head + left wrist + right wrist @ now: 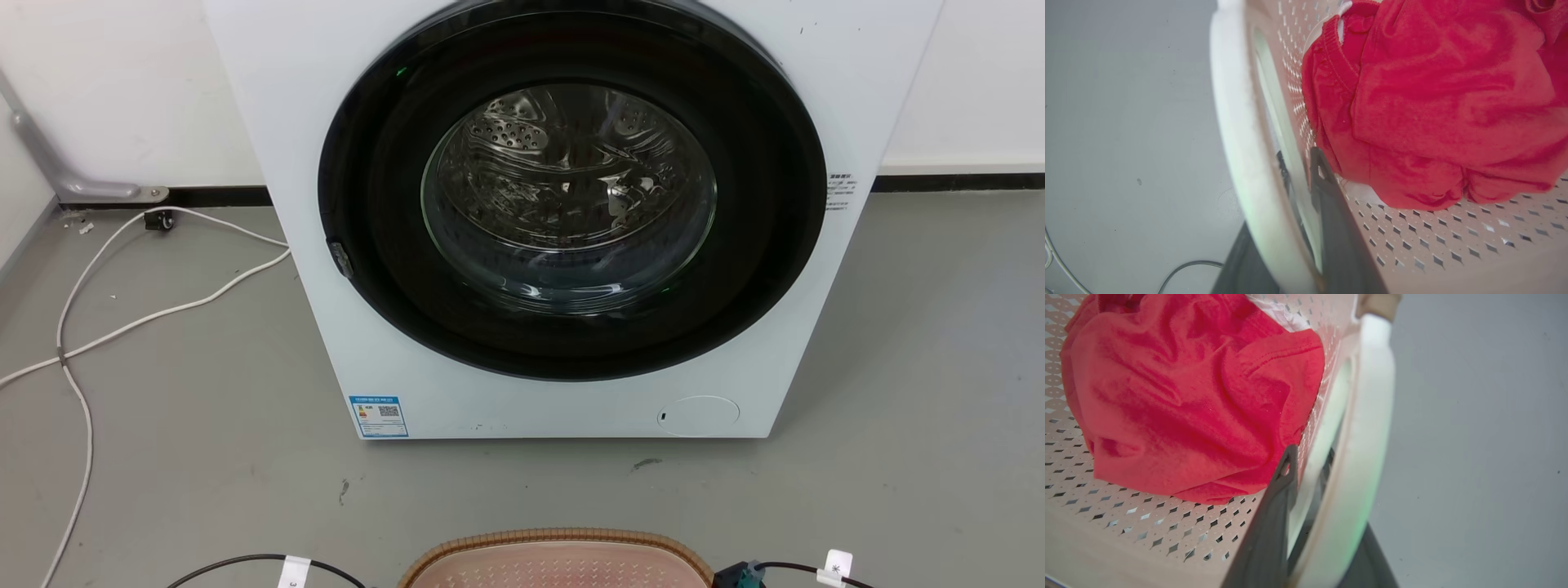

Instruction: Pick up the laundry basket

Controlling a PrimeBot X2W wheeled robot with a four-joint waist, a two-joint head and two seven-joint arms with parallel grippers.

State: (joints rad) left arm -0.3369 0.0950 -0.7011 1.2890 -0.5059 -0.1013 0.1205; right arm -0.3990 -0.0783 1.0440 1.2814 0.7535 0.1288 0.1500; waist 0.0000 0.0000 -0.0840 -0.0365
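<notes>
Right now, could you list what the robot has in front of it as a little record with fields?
Held item: pale pink-beige perforated plastic laundry basket with brown braided-look rim
Left gripper: fingers either side of the basket's white side handle, closed on it
Right gripper: same grip on the opposite white handle
Contents: crumpled red cloth garment
Ahead: white front-loading washing machine, round dark door shut
Floor: grey, with a loose white cable
</notes>
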